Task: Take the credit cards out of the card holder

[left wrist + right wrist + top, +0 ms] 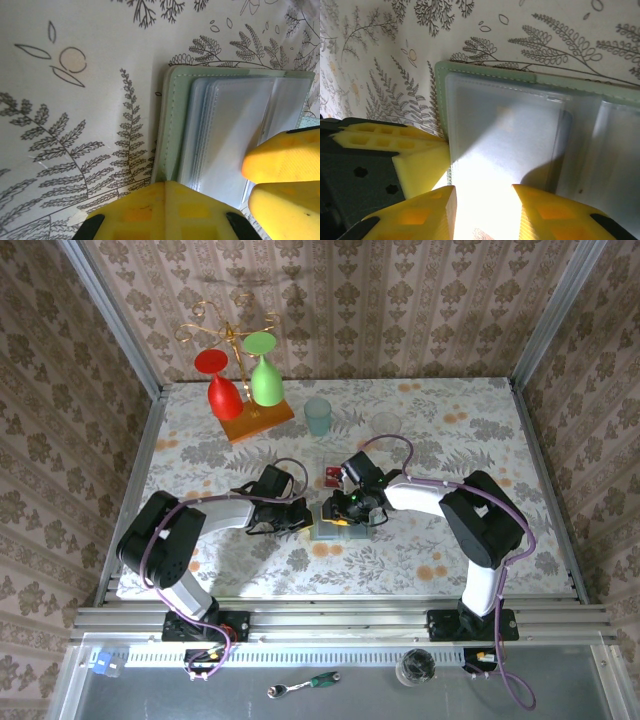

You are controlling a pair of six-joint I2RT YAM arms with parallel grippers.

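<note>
The card holder lies open at top-view centre, long axis left-right. Our clenched left gripper touches its left edge; our right gripper hangs parted over it, a red card just above.

This is a robotics lab cell dressed up as a home. Patterned wallpaper panels are framed by bare aluminium posts around a desk covered with a floral cloth. A left arm and a right arm are bolted to a metal rail at the desk's near edge. Beyond that edge a ratchet wrench lies on a grey ledge. A gilt glass rack stands near the far left corner.
</note>
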